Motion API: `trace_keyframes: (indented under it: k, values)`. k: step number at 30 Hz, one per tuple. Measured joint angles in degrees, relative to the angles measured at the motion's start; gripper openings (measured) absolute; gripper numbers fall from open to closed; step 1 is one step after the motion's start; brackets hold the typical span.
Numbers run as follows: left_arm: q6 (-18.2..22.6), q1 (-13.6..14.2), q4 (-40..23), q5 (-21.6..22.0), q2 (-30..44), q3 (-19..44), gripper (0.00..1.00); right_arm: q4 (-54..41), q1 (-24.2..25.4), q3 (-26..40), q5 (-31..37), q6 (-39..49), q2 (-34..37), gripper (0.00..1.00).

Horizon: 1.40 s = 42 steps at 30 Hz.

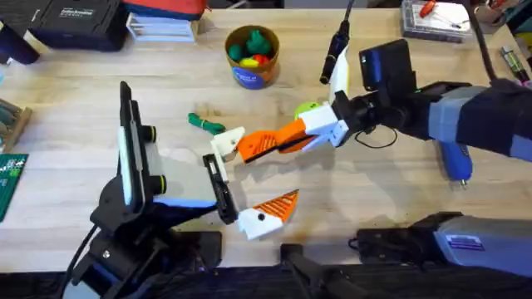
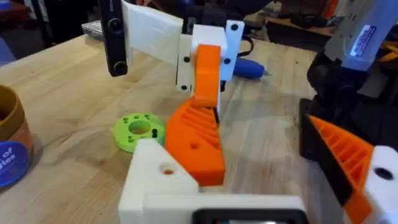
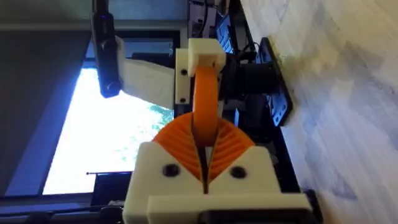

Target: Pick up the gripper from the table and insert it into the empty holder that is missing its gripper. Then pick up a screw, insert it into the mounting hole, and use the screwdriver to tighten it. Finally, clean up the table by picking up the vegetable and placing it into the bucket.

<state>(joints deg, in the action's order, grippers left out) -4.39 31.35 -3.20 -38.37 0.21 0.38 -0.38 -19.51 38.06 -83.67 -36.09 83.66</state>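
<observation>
Right gripper (image 1: pixel 278 143) is clamped on the gripper (image 1: pixel 256 143), holding it at the left gripper's (image 1: pixel 249 178) empty holder (image 1: pixel 226 144). Left jaws stand open. Vegetable (image 1: pixel 205 124) lies beside, bucket (image 1: pixel 252 56) behind.

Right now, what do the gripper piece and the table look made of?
The gripper: apparently matte moulded or printed plastic, all orange with a ribbed part, pinched by the right gripper. The table: pale wood or wood laminate, showing grain lines.

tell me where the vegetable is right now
In the overhead view the vegetable lies on the table left of centre, below the bucket and just left of the orange piece the right tool holds.
</observation>
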Motion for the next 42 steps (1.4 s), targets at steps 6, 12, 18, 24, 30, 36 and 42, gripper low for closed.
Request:
trace_keyframes:
  k: [6,12,18,24,30,36,42]
  values:
    - [0.3,0.0,0.0,0.0,0.0,0.0,0.985,2.0,-0.01,0.0,0.98,-3.53,-0.02,0.016]
    - [-0.05,0.0,-0.05,0.56,0.0,0.0,0.985,2.5,-0.86,0.0,3.2,-5.16,-0.02,0.016]
    - [-0.59,-0.57,-0.04,2.64,0.0,0.0,0.985,7.61,-2.36,0.0,5.86,-8.56,-0.02,0.016]
    - [-0.63,-1.0,-0.04,5.0,0.0,0.0,0.985,12.08,-3.62,0.0,8.76,-13.02,0.0,0.016]
    - [-1.58,-1.18,-0.12,6.59,0.45,0.0,0.985,14.07,-4.09,0.02,7.8,-14.59,3.7,0.015]
    - [-2.39,-1.2,-0.2,7.05,0.86,0.0,0.986,19.95,-3.77,0.11,2.87,-16.61,10.52,0.015]
    - [-2.66,-1.04,-0.2,5.2,0.85,0.04,0.985,23.17,-1.97,0.17,-0.66,-18.29,12.72,0.015]
